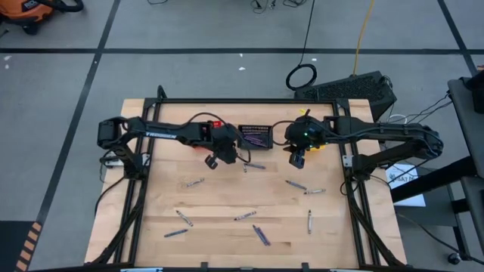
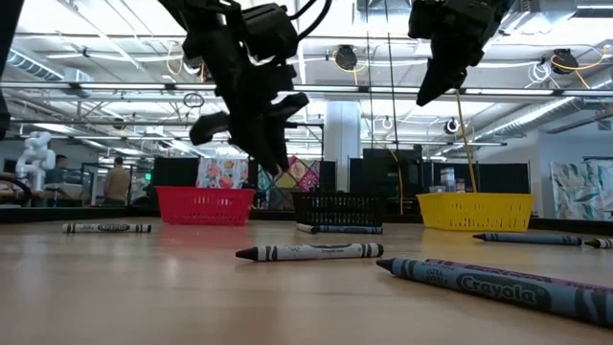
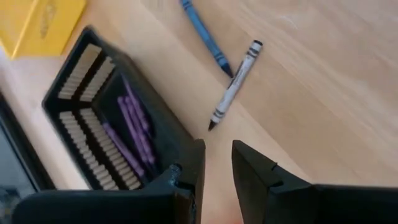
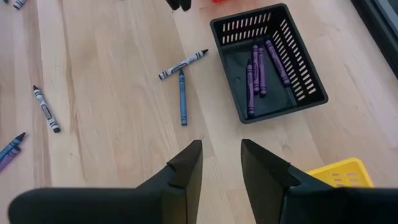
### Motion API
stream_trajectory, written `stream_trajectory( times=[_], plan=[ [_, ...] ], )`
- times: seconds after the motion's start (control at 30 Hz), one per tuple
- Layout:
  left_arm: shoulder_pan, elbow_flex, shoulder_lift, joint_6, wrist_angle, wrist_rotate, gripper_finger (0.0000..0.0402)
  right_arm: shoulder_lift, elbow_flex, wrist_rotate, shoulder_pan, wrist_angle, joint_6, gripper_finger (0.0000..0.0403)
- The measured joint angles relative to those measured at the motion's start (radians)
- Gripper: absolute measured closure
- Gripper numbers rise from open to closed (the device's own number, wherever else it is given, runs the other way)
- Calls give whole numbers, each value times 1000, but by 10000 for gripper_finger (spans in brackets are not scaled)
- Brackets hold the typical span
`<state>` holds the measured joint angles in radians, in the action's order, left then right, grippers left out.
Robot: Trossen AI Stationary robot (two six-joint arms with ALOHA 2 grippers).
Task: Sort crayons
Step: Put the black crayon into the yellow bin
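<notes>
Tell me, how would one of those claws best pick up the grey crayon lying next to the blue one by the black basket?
Probably from straight above, pinching the grey crayon at its middle, fingers across its thin width. It lies flat on the table, so only its long sides offer a hold. Its end nearly touches the blue crayon, so mid-body keeps the fingers clear.

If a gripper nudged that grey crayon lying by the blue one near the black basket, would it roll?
Probably. The grey crayon is a thin round stick lying flat on smooth wood, so a sideways push would likely roll it. It looks stiff and light, though its paper wrapper may give the fingers some grip.
</notes>
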<state>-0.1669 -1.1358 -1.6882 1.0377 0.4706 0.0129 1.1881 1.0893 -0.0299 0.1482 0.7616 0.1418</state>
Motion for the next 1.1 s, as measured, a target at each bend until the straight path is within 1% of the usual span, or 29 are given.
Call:
stream_trajectory(
  times=[0.07, 0.2, 0.33, 0.5, 0.63, 0.93, 1.1],
  plan=[
    [8, 0, -13, 43, -9, 2, 328, 0, 0, 0, 0, 0, -4, 305],
    [28, 0, -40, 57, -34, 17, 328, 0, 0, 0, 0, 0, -4, 305],
    [50, 0, -70, 124, -68, 29, 328, 0, 0, 0, 0, -1, -4, 305],
    [59, 0, -118, 176, -164, 30, 328, 0, 0, 0, 0, -1, -4, 305],
    [52, -4, -155, 181, -203, 20, 328, 0, 0, 0, 0, -1, 1, 305],
    [42, -8, -165, 178, -190, 16, 328, 0, 0, 0, 0, -1, 3, 305],
    [35, -7, -199, 182, -195, 17, 328, 0, 0, 0, 0, -1, 3, 305]
  ],
)
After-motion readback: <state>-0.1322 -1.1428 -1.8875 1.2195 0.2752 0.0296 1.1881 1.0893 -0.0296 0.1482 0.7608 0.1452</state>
